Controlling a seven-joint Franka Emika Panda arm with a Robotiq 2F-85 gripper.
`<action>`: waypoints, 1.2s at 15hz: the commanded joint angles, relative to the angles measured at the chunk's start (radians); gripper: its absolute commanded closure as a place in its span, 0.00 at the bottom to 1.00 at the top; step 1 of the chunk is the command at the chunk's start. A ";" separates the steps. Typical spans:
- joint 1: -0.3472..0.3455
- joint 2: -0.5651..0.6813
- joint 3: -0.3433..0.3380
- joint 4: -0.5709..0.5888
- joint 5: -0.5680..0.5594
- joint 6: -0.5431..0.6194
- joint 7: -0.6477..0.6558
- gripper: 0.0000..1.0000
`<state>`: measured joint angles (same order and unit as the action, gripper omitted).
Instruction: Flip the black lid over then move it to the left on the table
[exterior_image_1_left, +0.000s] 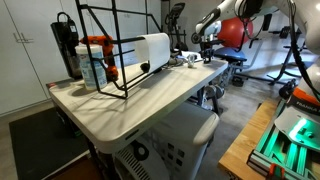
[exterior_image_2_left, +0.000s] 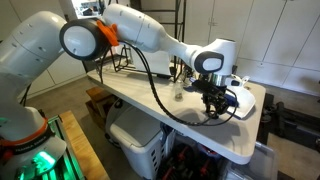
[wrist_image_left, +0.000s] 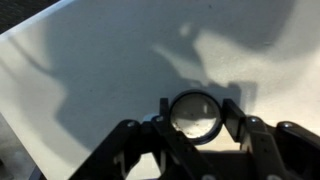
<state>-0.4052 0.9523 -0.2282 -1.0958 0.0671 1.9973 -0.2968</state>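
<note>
**Wrist view, nearest.** The black lid (wrist_image_left: 195, 113), a round dark-rimmed disc with a pale glossy centre, is being gripped by its rim between the two fingers of the gripper (wrist_image_left: 197, 122). The jaws are being pressed narrowly against opposite sides of the rim. Whether the lid is being rested on the table (wrist_image_left: 90, 70) or carried just above it cannot be told; only shadowed pale tabletop is being shown behind it.

**Farther out.** In an exterior view the gripper (exterior_image_2_left: 212, 97) is being pointed downward, low over one end of the table, with a small clear glass (exterior_image_2_left: 178, 95) standing near it. Beyond, the other end of the table is being crowded by a black wire rack (exterior_image_1_left: 110, 50), a paper towel roll (exterior_image_1_left: 152, 47), a tub of wipes and an orange drill.

**Hazards, as judged.**
- The lid is being pinched only at its thin curved rim, so it could slip or pivot out of the grip while it is being turned over.
- If the flip is being attempted this low, the rim or a finger could be caught on the tabletop.
- The glass could be struck by the turning wrist or during the sideways move.
</note>
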 joint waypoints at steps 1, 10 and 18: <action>-0.004 -0.040 0.014 -0.058 0.015 0.007 -0.023 0.70; 0.039 -0.340 0.015 -0.447 -0.031 0.088 -0.218 0.70; 0.070 -0.614 0.075 -0.818 -0.166 0.363 -0.361 0.70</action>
<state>-0.3571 0.4767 -0.1695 -1.7206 -0.0466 2.2858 -0.6305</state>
